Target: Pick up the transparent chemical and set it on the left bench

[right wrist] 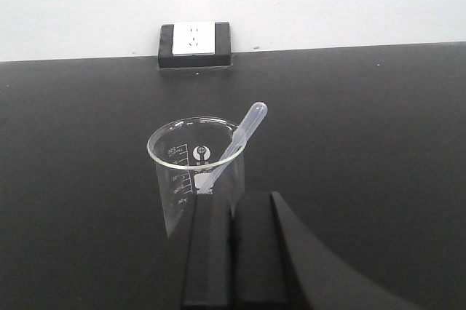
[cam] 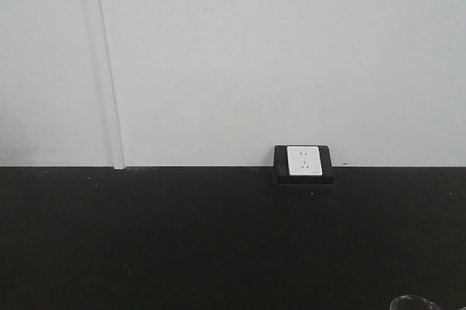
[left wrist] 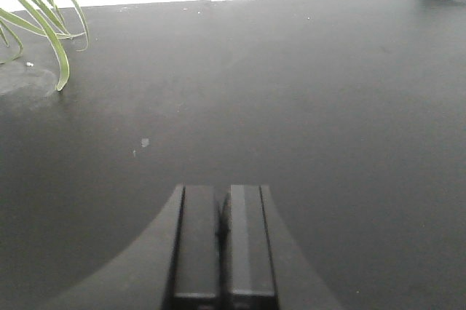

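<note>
Status: nothing picked yet. The small clear glass beaker (right wrist: 196, 172), with printed graduations and a pale plastic dropper (right wrist: 234, 142) leaning in it, stands upright just ahead of the right gripper (right wrist: 233, 208) tips, a touch left of their centreline. The right jaws are pressed together with no gap and are not on the glass. Can't tell whether the tips touch its wall.

The beaker sits on the matte black counter (right wrist: 364, 142). The white socket in a black box (right wrist: 195, 44) is well beyond the jaws, at the wall.

Left gripper (left wrist: 220, 201): jaws also together, holding nothing. Bare counter ahead, thin green plant leaves (left wrist: 51, 33) far ahead and left of them.

The left bench isn't in any view.

My read is that the approach is about done and the grasp hasn't started. Remaining:
- open the right jaws and straddle the beaker
- clamp and lift
- carry to the left bench
- set down and release
</note>
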